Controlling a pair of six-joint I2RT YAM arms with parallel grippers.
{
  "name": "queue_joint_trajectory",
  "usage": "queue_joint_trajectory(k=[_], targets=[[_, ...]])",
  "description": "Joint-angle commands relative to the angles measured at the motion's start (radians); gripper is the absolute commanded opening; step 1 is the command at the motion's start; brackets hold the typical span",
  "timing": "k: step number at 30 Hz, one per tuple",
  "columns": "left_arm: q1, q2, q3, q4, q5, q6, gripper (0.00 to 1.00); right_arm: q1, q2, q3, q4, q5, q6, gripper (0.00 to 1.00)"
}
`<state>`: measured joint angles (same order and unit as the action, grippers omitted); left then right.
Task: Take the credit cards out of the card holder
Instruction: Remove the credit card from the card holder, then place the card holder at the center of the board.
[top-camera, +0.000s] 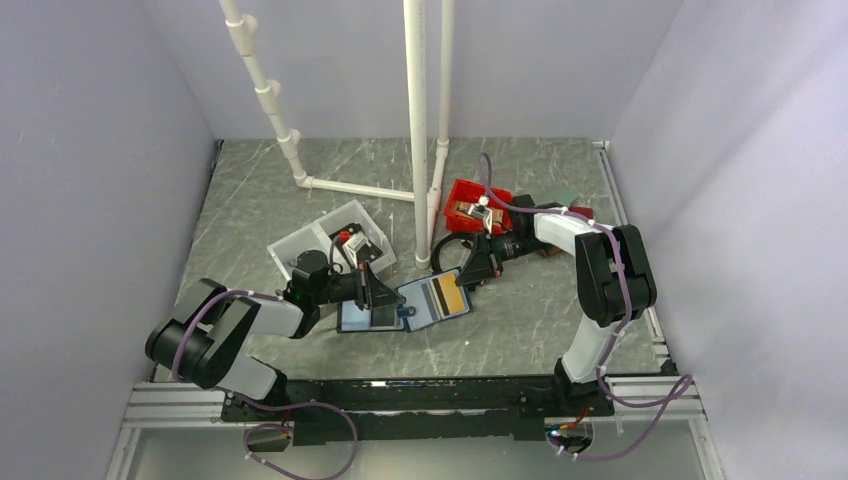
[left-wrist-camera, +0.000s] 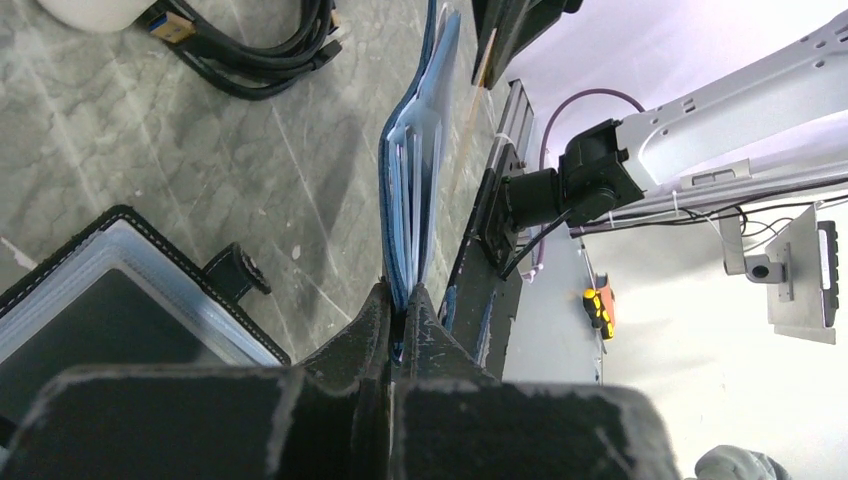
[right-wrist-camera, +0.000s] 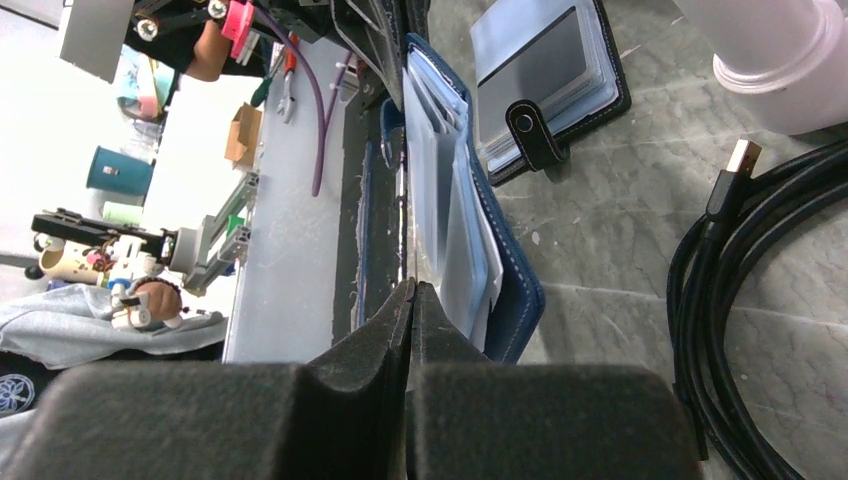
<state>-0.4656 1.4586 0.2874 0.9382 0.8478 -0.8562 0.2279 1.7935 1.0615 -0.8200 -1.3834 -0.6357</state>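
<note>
The navy-blue card holder (top-camera: 425, 305) is held open above mid-table, its light-blue sleeves fanned out. A gold-orange credit card (top-camera: 452, 297) with a black stripe shows on its right half. My left gripper (top-camera: 386, 298) is shut on the holder's left edge; in the left wrist view the fingertips (left-wrist-camera: 402, 300) pinch the blue sleeves (left-wrist-camera: 412, 170) edge-on. My right gripper (top-camera: 477, 274) is at the card's upper right corner. In the right wrist view it (right-wrist-camera: 410, 290) is shut on a thin edge beside the holder's blue cover (right-wrist-camera: 512, 290). That edge looks like the card.
A black-edged folio (top-camera: 362, 318) (left-wrist-camera: 120, 290) (right-wrist-camera: 545, 60) lies just left of the holder. A coiled black cable (top-camera: 452, 245) (right-wrist-camera: 740, 290), a red bin (top-camera: 475, 203), a clear plastic box (top-camera: 325, 240) and white pipes (top-camera: 417, 130) stand behind.
</note>
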Motion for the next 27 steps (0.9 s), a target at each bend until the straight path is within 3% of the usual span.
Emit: queue_joint_trajectory(k=[1, 10, 17, 27], targets=[[0.017, 0.003, -0.012, 0.08, 0.018, -0.012, 0.0, -0.005, -0.012, 0.006, -0.006, -0.008, -0.02, 0.0], [0.041, 0.006, -0.004, 0.016, 0.037, 0.008, 0.0, -0.012, -0.003, 0.012, -0.024, -0.007, -0.036, 0.0], [0.033, 0.103, 0.014, 0.1, 0.039, -0.038, 0.0, -0.013, -0.005, 0.013, -0.024, -0.013, -0.035, 0.0], [-0.109, 0.198, 0.123, -0.027, -0.091, 0.003, 0.04, -0.013, 0.003, 0.017, -0.031, -0.019, -0.043, 0.0]])
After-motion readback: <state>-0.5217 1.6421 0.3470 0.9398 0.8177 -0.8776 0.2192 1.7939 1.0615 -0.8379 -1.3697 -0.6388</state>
